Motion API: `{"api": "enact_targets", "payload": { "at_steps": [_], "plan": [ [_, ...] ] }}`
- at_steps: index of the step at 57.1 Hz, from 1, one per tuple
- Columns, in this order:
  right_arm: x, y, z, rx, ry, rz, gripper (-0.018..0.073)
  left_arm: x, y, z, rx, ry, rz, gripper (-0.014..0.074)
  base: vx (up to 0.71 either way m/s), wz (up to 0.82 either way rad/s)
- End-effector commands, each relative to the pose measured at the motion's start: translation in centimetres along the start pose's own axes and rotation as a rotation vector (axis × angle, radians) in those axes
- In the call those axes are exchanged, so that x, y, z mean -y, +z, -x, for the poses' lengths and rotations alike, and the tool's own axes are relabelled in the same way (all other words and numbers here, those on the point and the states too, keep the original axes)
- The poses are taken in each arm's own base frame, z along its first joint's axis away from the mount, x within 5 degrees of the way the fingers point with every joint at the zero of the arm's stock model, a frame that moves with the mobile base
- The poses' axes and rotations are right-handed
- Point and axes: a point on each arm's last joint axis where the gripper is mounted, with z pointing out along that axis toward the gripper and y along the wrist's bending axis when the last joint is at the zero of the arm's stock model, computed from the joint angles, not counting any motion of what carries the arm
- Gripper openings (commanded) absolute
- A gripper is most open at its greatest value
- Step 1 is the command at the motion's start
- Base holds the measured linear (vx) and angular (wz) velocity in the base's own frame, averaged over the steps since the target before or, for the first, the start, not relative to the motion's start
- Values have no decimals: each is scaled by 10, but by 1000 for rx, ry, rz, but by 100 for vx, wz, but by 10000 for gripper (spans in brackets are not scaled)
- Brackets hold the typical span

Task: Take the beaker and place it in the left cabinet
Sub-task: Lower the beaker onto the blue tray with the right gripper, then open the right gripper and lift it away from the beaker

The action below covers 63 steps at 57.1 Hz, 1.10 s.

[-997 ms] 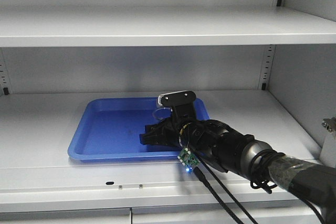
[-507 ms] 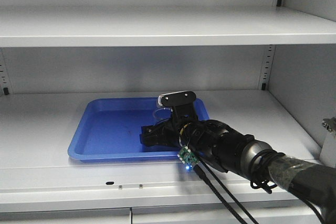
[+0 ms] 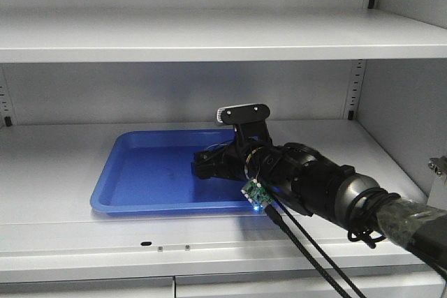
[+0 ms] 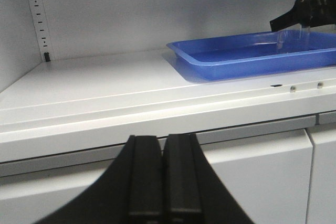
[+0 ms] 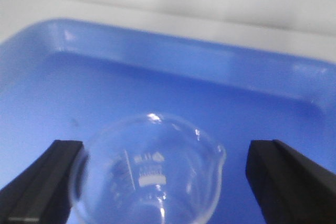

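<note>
Right end effector (image 5: 152, 182) released, fingers wide apart, straddling beaker (image 5: 149, 169) over blue tray (image 5: 173, 72). Left end effector (image 4: 163, 174) clenched, at 6 o'clock below cabinet (image 4: 105, 90) shelf.

Clear glass beaker (image 5: 149, 174), glossy blue plastic tray (image 3: 150, 165), matt cabinet (image 3: 209, 36)

The beaker (image 5: 149, 174) is blurred and cut off below; in the front view the right gripper (image 3: 209, 167) hides it.
</note>
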Motion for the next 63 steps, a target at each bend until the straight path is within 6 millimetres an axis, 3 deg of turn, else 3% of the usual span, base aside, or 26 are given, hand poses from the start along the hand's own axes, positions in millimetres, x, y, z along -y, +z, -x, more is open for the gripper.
{"api": "enact_targets", "payload": {
  "at_steps": [1, 17, 26, 44, 56, 63],
  "plan": [
    [0, -30, 49, 162, 0, 28, 614, 0, -1, 3, 85, -11, 7, 1, 0, 0],
    [-2, -39, 60, 212, 0, 49, 549, 0, -1, 3, 85, -11, 7, 1, 0, 0],
    [-5, -50, 74, 298, -4, 94, 547, 0, -1, 3, 85, -11, 7, 1, 0, 0],
    [-3, -69, 88, 307, -1, 67, 547, 0, -1, 3, 85, -11, 7, 1, 0, 0],
    [-1, -106, 83, 296, 21, 74, 547, 0, -1, 3, 85, -11, 7, 1, 0, 0],
    [1, -139, 78, 292, 18, 73, 547, 0, -1, 3, 85, -11, 7, 1, 0, 0]
  ]
}}
